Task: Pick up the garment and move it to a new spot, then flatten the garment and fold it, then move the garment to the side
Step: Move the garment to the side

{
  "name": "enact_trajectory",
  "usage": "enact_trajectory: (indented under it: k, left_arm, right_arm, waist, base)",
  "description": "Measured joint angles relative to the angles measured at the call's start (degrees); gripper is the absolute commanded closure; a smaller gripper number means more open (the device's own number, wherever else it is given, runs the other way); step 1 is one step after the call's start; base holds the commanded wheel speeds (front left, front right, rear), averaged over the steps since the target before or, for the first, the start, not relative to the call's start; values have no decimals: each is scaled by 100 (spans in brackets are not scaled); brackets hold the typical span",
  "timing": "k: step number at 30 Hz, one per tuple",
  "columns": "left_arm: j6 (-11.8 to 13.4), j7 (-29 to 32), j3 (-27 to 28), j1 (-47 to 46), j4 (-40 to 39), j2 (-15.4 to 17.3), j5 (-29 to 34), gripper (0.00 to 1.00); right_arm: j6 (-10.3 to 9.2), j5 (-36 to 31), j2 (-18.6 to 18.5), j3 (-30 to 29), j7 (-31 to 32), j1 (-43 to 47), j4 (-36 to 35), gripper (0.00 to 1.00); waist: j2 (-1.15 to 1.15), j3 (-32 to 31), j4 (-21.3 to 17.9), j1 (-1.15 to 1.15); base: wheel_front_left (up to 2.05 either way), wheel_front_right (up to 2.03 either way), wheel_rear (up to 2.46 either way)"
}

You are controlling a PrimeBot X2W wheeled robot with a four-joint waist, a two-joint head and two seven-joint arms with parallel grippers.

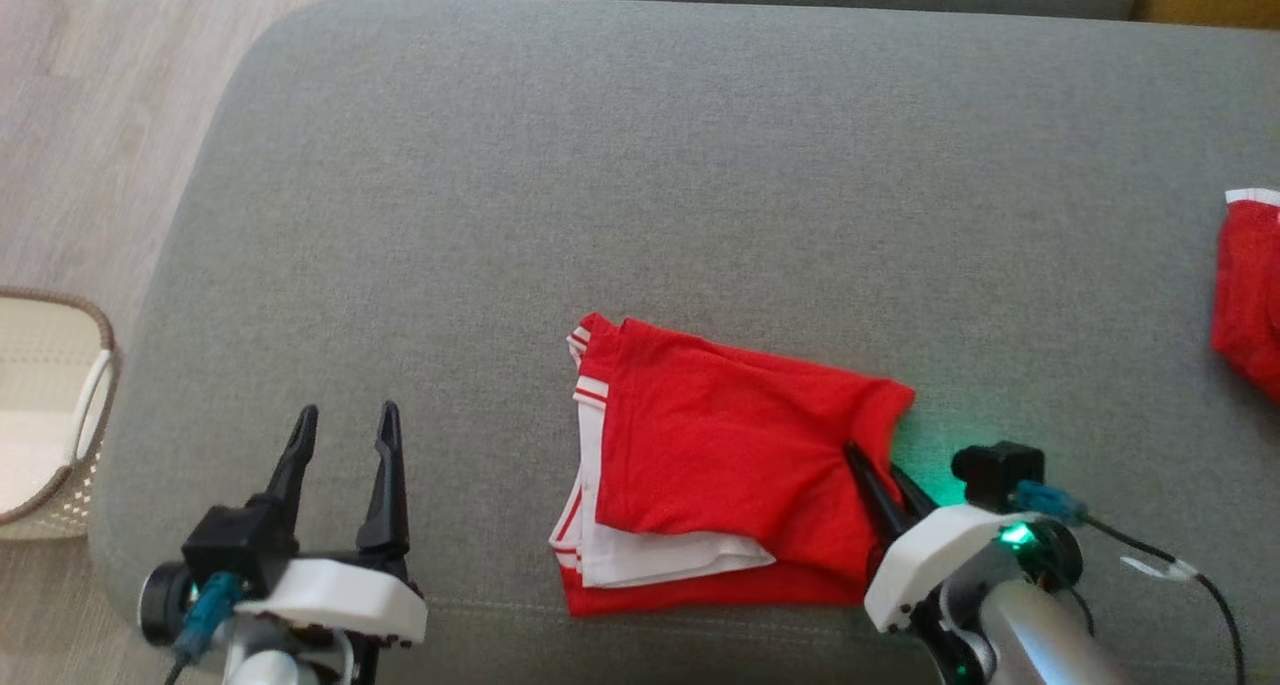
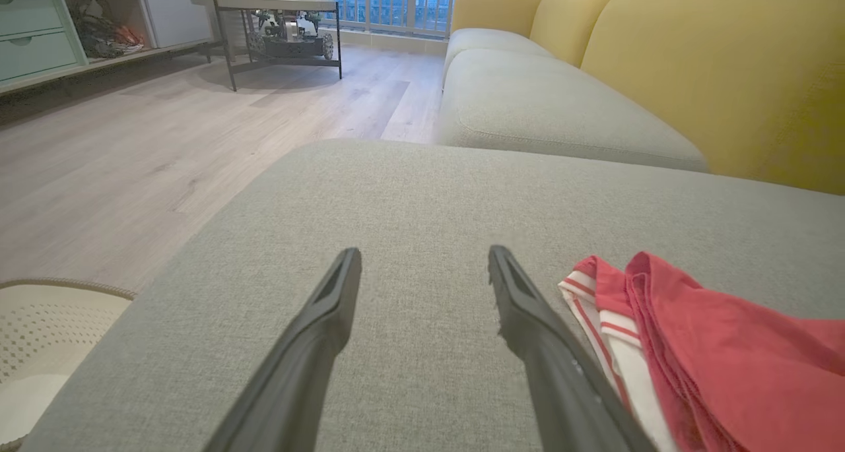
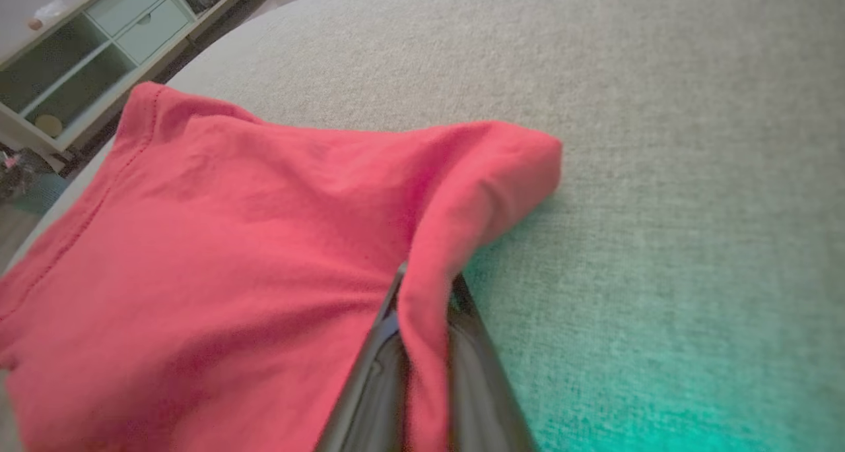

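The garment (image 1: 720,435), mid-frame in the head view, was soft red knit cloth, matt, with white striped trim at its left edge. Under it the sofa seat (image 1: 600,165) wore a grey woven fabric, coarse-grained and dull. The floor (image 1: 90,115) at upper left looked like pale wood planks, smooth and faintly sheened. The basket (image 1: 85,312) at the left edge was cream perforated plastic with a brown woven rim. The left pincer (image 1: 348,410) had dark matt plastic fingers and a smooth white shell.

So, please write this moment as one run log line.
right gripper: shut on garment edge | left gripper: open, off garment | garment: folded, on cushion
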Motion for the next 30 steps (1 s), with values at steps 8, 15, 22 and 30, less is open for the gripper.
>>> enact_trajectory:
  k: [8,15,22,30]
  left_arm:
    - [-23,0,165,-20,-172,-1,122,0]
    - [-278,0,-38,-397,-344,29,579,0]
    - [-534,-2,-533,-1515,-485,387,939,0]
    - [-633,-5,-1147,-2326,-20,980,936,0]
  right_arm:
    - [0,-1567,25,-178,-116,-158,-37,100]
    - [0,-2169,-178,-314,-8,-517,-720,100]
    - [-1,-1874,-788,-555,662,-1399,-1451,100]
    - [-1,-1613,-1131,-1094,1013,-2114,-1411,100]
  waist:
    - [0,-94,-242,0]
    - [0,-36,-691,0]
    - [0,302,-1294,0]
    - [0,876,-2120,1]
  base:
    - [0,0,0]
    - [0,0,0]
    - [0,0,0]
    - [0,0,0]
